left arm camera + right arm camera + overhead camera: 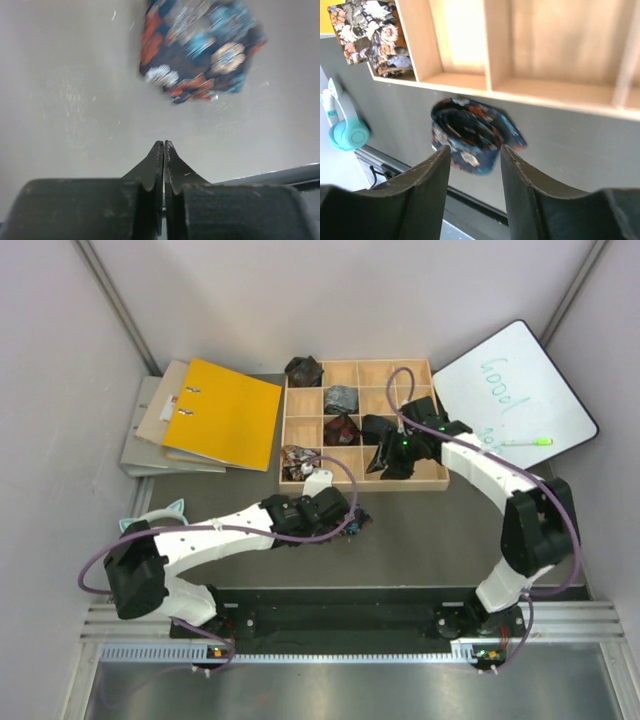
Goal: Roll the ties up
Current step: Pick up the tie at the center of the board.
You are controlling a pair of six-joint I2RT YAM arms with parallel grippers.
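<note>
Navy floral tie (200, 47) blurred, top cropped (left wrist view).

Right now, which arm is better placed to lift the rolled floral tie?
Probably right: the right end effector is open, aimed at the tie; the left end effector, though nearer, is shut.

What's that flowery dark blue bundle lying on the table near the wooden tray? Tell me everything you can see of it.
The tie is soft navy fabric with orange-red, light-blue and whitish flowers. It is rolled into a loose, slightly lopsided coil, and its layers show at the open end. It lies on the grey table near the tray. Nothing grips it: the left gripper is shut, just short of it.
</note>
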